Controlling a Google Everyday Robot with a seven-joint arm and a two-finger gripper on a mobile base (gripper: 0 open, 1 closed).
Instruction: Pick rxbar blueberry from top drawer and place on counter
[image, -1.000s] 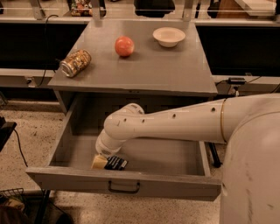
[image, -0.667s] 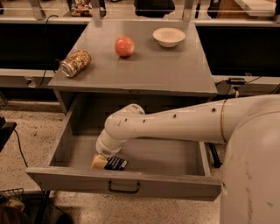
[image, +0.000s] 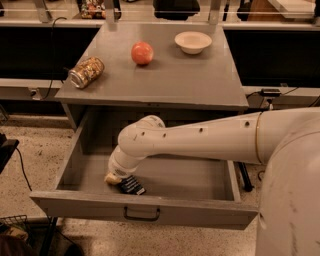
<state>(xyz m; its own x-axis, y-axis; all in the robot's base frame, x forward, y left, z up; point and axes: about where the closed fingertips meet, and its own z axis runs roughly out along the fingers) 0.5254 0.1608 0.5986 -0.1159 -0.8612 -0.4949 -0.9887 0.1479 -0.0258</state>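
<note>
The top drawer (image: 150, 210) stands pulled open below the counter (image: 165, 75). My white arm reaches down into it from the right. My gripper (image: 116, 179) is low at the drawer's front left, right at the rxbar blueberry (image: 131, 185), a dark wrapper with white stripes lying on the drawer floor by the front panel. The wrist hides most of the gripper, and part of the bar lies under it.
On the counter lie a gold patterned can (image: 86, 72) on its side at the left, a red apple (image: 142, 53) in the middle and a white bowl (image: 193, 42) at the back right. Dark shelving runs behind. Cables hang at the left and right.
</note>
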